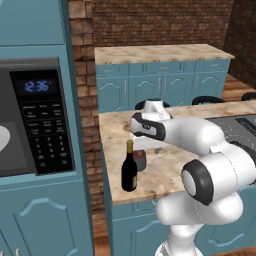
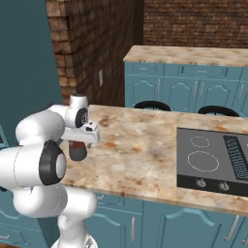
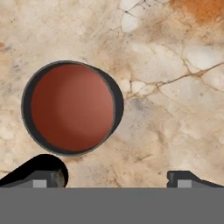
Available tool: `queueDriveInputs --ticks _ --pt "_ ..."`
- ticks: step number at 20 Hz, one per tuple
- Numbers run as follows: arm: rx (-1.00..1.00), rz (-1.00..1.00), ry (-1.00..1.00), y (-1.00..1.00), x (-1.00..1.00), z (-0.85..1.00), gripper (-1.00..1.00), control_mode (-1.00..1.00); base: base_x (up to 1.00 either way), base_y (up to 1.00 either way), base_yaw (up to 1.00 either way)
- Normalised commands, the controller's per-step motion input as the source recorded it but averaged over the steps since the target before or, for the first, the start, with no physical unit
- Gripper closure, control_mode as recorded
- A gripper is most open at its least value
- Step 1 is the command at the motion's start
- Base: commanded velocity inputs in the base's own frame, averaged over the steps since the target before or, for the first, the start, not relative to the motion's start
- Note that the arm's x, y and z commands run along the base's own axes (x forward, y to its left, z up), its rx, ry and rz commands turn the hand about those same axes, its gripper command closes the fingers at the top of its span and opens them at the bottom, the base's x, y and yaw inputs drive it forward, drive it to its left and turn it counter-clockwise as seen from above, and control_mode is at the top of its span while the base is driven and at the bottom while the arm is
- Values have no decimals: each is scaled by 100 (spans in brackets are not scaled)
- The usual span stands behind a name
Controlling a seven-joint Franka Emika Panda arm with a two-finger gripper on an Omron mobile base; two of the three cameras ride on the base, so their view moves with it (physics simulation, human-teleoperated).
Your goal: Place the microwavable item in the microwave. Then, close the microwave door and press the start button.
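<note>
Cup [image 3: 72, 108] stands upright on the marble counter [image 1: 165, 170], near its left end, just beside the wine bottle [image 1: 129, 170]. I see its reddish top from straight above in the hand view; the gripper [image 3: 117, 177] hangs over it, offset to one side, fingers [image 3: 183, 178] spread apart and touching nothing. Microwave [image 1: 30, 120] sits in the teal cabinet wall to the left, across a gap with a brick pillar [image 1: 87, 100] behind. A cooktop [image 2: 213, 160] lies well apart on the counter's right. Bare stone lies around the cup except on the bottle's side.
</note>
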Motion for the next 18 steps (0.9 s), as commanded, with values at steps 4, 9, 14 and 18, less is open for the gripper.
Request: queueDriveInputs --ticks 4,9,14,18 --pt "0 0 0 7 14 -14 -100 -100 0 0 0" --pt "0 0 0 -8 20 -13 -100 -100 0 0 0" --pt "0 0 0 -6 39 -20 -100 -100 0 0 0" --pt "0 0 2 0 43 -22 -100 -100 0 0 0"
